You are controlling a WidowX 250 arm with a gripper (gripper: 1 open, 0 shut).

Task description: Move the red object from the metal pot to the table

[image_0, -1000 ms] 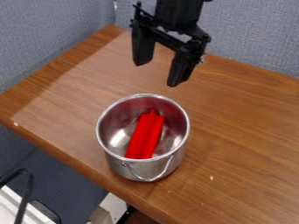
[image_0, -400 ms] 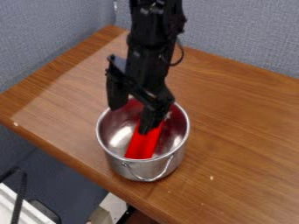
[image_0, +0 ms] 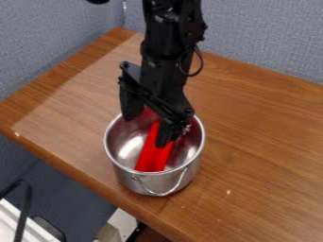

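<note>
Red block lies in the metal pot, unmarked by writing, beneath the gripper's spread jaws.

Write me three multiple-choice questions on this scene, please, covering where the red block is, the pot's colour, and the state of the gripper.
1. Where is the red block?
A) On bare table beside the pot
B) Inside the pot
C) On the floor

2. What colour is the pot?
A) Silver
B) Green
C) Yellow

3. How does the gripper stand?
A) Shut, far from the pot
B) Shut, above bare table
C) Open, at the pot

Key:
1. B: the red block lies within the walls of the pot.
2. A: its wall is shiny silver metal.
3. C: the fingers of the gripper are spread apart over the pot's opening.
</note>
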